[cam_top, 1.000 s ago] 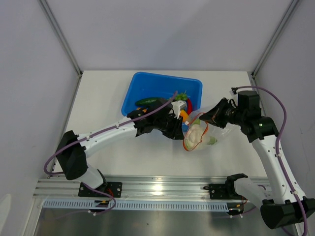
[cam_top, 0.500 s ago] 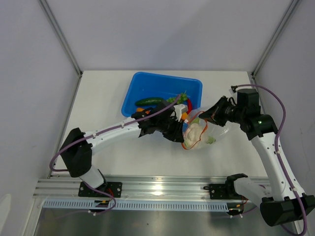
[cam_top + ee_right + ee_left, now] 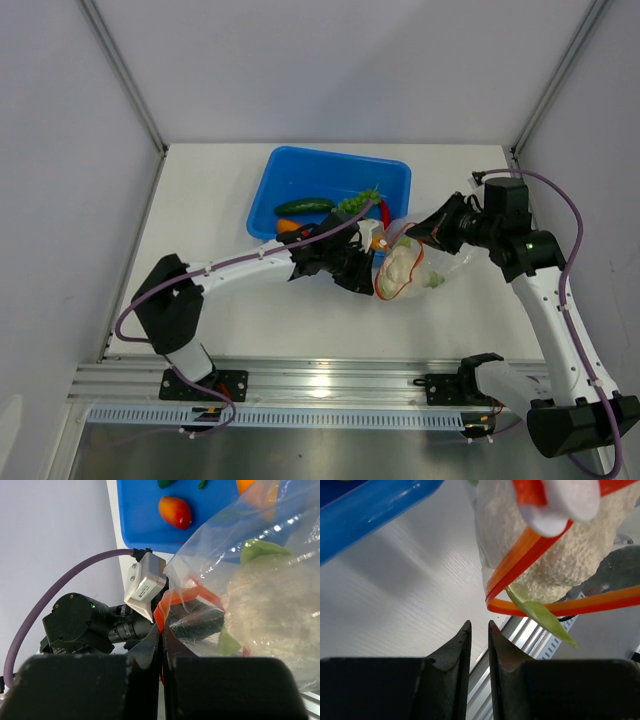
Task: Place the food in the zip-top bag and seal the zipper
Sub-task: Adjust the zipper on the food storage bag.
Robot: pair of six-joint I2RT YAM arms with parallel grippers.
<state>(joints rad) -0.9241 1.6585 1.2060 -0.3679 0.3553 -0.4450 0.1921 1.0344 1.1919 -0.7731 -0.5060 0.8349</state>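
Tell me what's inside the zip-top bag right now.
The white cauliflower with its green leaves shows through the zip-top bag's clear wall. Anything behind or under it is hidden by the cauliflower and crinkled plastic.

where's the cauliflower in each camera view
Top external: cauliflower centre right, inside the clear bag.
Left wrist: cauliflower upper right, behind the orange zipper strip.
Right wrist: cauliflower right side, hazy through the plastic.
Shared landmark: blue tub.
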